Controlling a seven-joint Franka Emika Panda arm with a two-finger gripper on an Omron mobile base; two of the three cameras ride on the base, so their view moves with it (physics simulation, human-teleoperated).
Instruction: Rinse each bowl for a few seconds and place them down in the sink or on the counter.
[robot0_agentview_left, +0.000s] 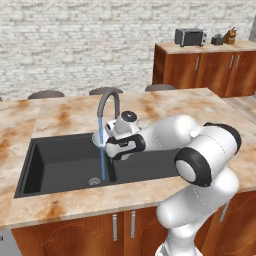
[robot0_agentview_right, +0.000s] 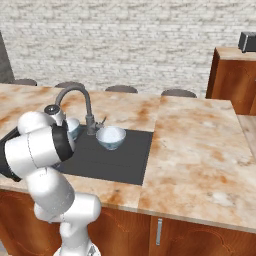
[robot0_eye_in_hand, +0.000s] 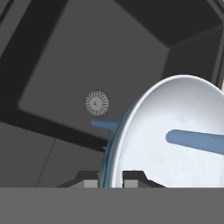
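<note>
The gripper (robot0_eye_in_hand: 110, 178) is pinched nearly shut on the rim of a bowl (robot0_eye_in_hand: 175, 140) held under the faucet (robot0_agentview_left: 107, 107) stream above the sink (robot0_agentview_left: 60, 160) basin — light, stiff, probably wet-slick and breakable, so the rim looks the safest hold — second bowl (robot0_agentview_right: 111, 137) rests on the drainboard.

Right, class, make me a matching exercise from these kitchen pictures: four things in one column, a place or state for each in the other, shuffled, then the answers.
Things
1. held bowl
2. second bowl
3. faucet
4. toaster

Places or states
A. on the far wooden counter
B. running a blue stream into the basin
C. sitting free on the sink drainboard
D. pinched at its rim by the gripper, under the water

Pairs: 1-D, 2-C, 3-B, 4-A
</note>
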